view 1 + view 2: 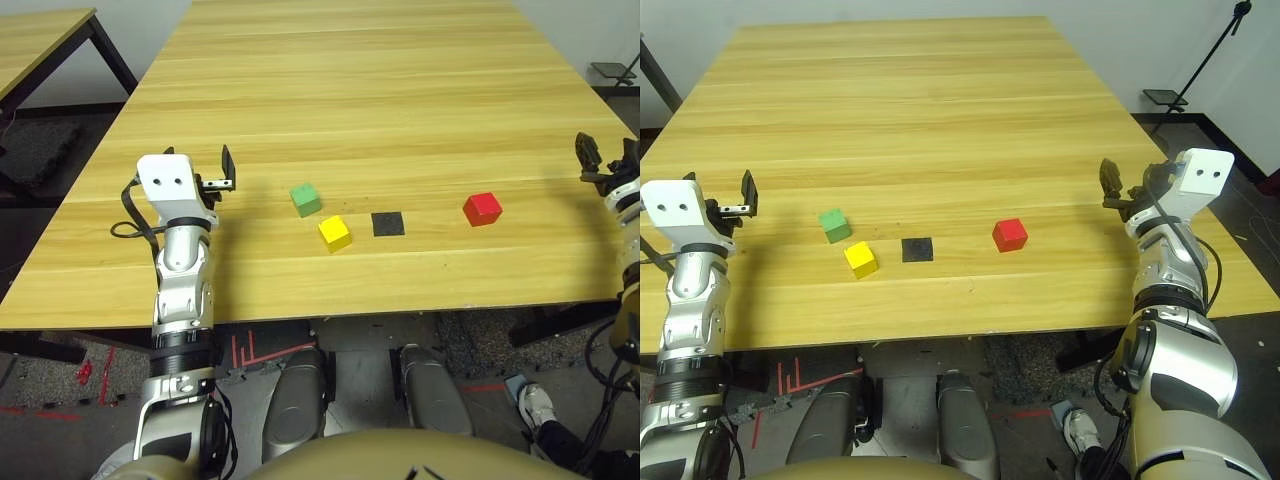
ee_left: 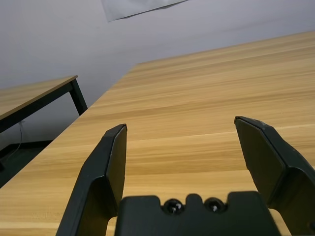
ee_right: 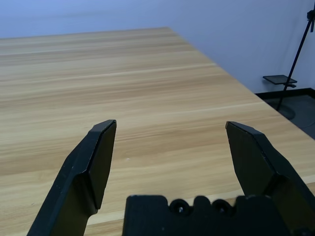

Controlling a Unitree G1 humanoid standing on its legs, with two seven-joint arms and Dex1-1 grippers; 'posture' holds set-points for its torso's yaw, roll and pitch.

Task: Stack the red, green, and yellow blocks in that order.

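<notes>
The stack looks unstarted: all three blocks sit separately on the worktop [image 1: 910, 120], near its robot-side edge, so the whole build is left. The red cube [image 1: 1010, 235] lies toward the right end of that edge, well apart from the others. The green cube [image 1: 835, 225] and the yellow cube [image 1: 861, 259] lie near each other on the left, the yellow one closer to the edge; just beside it is a black square patch [image 1: 917, 250]. The left tool [image 2: 180, 147] and right tool [image 3: 171, 147] both stand with fingers spread, empty. No container is in sight.
</notes>
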